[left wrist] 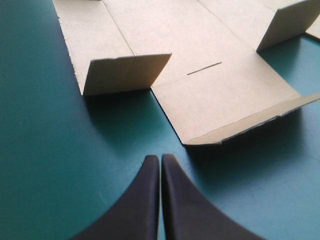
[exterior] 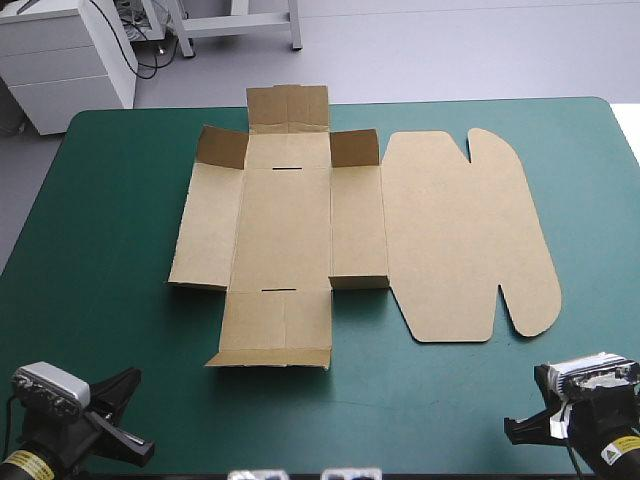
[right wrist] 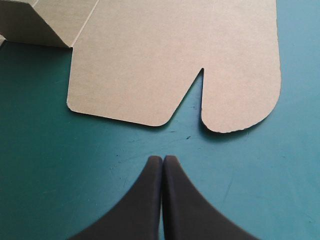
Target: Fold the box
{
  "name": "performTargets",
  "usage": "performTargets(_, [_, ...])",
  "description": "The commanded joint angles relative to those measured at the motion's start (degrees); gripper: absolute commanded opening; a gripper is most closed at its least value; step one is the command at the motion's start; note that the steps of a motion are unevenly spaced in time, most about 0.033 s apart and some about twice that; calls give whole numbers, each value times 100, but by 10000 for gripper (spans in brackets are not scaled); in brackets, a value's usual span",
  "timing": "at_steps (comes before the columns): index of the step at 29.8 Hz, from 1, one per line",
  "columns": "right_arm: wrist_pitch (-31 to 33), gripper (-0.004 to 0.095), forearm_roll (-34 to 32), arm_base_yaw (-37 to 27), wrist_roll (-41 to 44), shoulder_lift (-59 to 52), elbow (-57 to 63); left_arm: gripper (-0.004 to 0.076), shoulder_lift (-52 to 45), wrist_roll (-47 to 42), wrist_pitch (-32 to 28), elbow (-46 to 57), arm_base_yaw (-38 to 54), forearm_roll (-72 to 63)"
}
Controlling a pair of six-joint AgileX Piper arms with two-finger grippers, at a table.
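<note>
The box (exterior: 285, 225) lies opened out as a cut brown sheet at the middle of the bench (exterior: 110, 220), on the teal-green cover. It is mostly flat. Its lid panel (exterior: 465, 240), with rounded lobes and two notches, lies flat on the sheet's 3 o'clock side. At 12 o'clock the far flap (exterior: 288, 108) tilts up, and the two small corner tabs (exterior: 222, 148) beside it also stand partly raised. At 6 o'clock the near flap (exterior: 270, 325) lies flat, with only its outer lip turned up. A thin slot (exterior: 280, 290) is cut where this flap joins the base.

The left claw (left wrist: 160, 157) is pinched together, its black fingers meeting in one pointed arch over bare cover and holding nothing. It sits at the bench's 7 o'clock corner. The near flap's raised lip is just ahead of it, toward 1 o'clock, and an upright tab stands toward 11 o'clock. It does not touch the board.

The right claw (right wrist: 163, 159) is likewise pressed together and empty, at the bench's 5 o'clock corner. Ahead of it at 12 o'clock is the lid panel's near notch (right wrist: 202, 80), with a rounded lobe toward 1 o'clock. A strip of cover shows between the fingertips and the board.
</note>
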Motion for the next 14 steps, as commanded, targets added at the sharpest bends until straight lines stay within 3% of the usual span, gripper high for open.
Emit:
performTargets(1, [-338,-19,23,15,-31,109,-157,-8,353,-34,-406,-600,-9,-24])
performTargets(14, [-338,-19,23,15,-31,109,-157,-8,3687,29,-180,-3221,-9,33])
